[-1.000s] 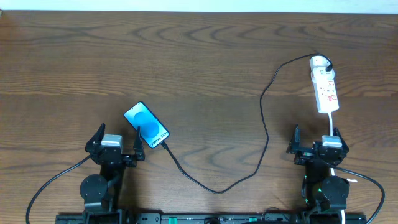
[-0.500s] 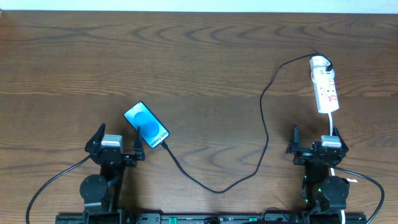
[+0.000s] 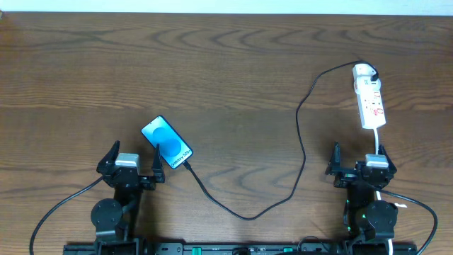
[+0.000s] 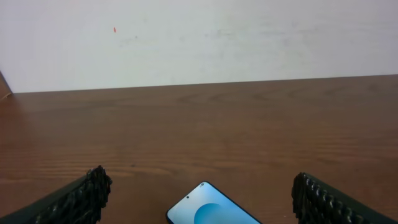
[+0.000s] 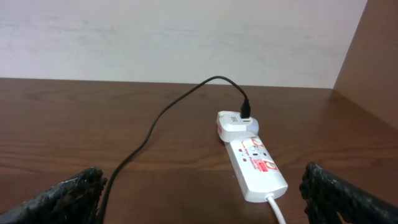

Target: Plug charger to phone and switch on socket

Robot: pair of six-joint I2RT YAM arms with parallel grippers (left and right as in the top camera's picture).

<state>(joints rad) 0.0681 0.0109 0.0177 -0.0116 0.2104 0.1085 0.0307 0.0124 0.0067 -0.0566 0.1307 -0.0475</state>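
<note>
Phone [image 3: 167, 144] laid just ahead of L hand [image 3: 134, 160], socket [image 3: 369, 99] ahead of R hand [image 3: 359, 157]: prob. one job per arm. Both hands released, nothing gripped. Cable [image 3: 301, 134] run between.

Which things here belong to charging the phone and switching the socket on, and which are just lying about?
For the job: phone, black charger cable, white power strip.
Lying about: nothing I can see, only the wooden table underneath.
</note>
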